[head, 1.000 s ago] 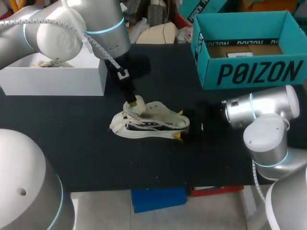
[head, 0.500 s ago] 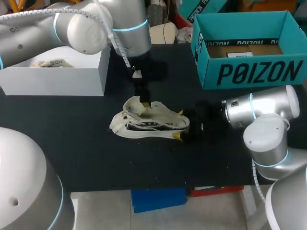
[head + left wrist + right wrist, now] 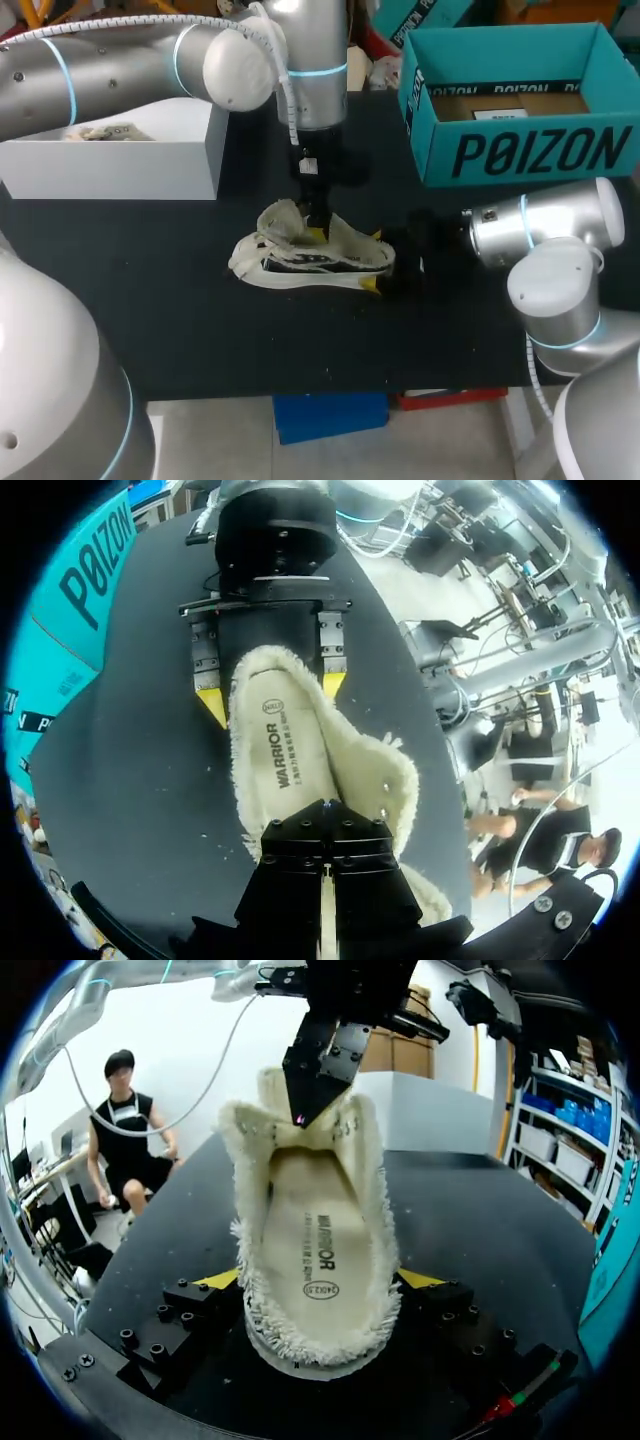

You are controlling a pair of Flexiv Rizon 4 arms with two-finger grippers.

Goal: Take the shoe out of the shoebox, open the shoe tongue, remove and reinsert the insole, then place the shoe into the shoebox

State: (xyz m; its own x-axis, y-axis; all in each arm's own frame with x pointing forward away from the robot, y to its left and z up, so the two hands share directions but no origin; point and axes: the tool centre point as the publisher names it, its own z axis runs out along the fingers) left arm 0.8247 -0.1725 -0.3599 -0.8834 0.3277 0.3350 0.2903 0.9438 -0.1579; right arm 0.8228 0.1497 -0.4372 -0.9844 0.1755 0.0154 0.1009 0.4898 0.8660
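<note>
The shoe (image 3: pixel 310 258) is seen on the black table (image 3: pixel 200 320), out of its box, sole down, with the heel turned toward the right arm and the toe toward the left. The heel is clamped between the two yellow-tipped fingers of the right gripper (image 3: pixel 320 1278), one finger pressed against each side. The fleecy opening is laid bare from above, and the printed insole (image 3: pixel 285 750) is seen lying flat inside. Farther in, the left gripper (image 3: pixel 318 230) is lowered from above into the mouth of the shoe, its black fingers brought together; whether anything is pinched between them cannot be told. The tongue (image 3: pixel 283 215) is folded up just beside it on the toe side. At the far side of the table, a white box (image 3: pixel 110 170) is set to the left and the teal shoebox (image 3: pixel 520 150) to the right, open side up, both well apart from the shoe.
</note>
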